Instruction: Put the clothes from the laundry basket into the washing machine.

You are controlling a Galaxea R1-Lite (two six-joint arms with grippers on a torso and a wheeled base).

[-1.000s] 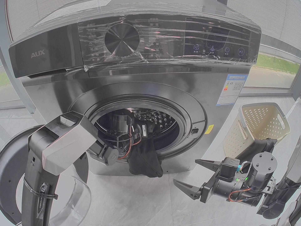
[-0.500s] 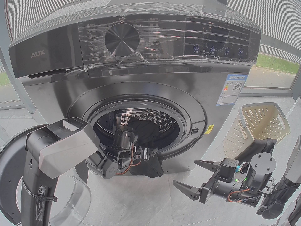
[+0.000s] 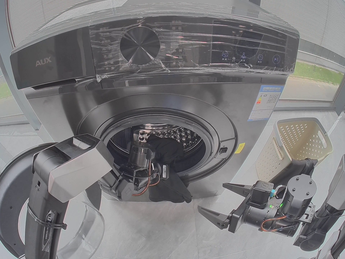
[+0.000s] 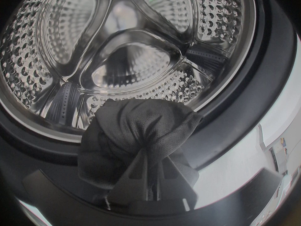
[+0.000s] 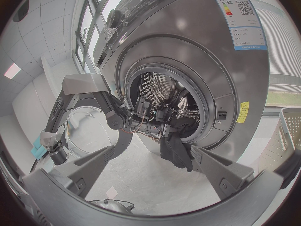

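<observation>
Clothes in play: a dark garment (image 4: 134, 129) is pinched between the closed fingers of the left gripper (image 4: 152, 154). The gripper sits at the mouth of the washing machine (image 3: 179, 94), at the lower edge of its round opening. The bunched upper part of the cloth rises past the fingertips and lies over the grey door seal (image 4: 250, 88), toward the perforated steel drum (image 4: 125, 57).

In the head view the rest of the garment hangs out over the opening's lower rim and down the machine's front panel. Its hem is close to the floor (image 3: 154, 231); whether it touches I cannot tell. The machine's glass door (image 3: 10, 205) stands swung wide on the robot's left, behind the left arm.

The right gripper (image 3: 212, 197) hovers low over the floor, in front of the machine's right front corner. Its fingers are spread wide with nothing between them, pointing toward the robot's left.

Beyond it, by the machine's right side, the cream laundry basket (image 3: 298, 137) stands upright on the floor with its mouth facing up. Another dark piece of clothing (image 3: 293, 169) is draped over the basket's near rim.
</observation>
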